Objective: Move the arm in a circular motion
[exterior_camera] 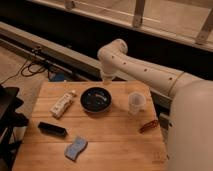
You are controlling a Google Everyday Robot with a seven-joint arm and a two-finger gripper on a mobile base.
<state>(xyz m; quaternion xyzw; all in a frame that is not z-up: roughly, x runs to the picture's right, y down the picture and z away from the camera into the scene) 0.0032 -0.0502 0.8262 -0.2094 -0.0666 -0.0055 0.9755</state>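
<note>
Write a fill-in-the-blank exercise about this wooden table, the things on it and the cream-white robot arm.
1. The dark round bowl sits between the lying white bottle and the clear plastic ____.
2. The soft thing nearest the wooden table's front edge is a blue ____.
3. The thick cream-white arm reaches in from the picture's ____ side.
4. Its gripper hangs at the table's far edge, right behind the dark ____.
Missing words: cup; sponge; right; bowl.
</note>
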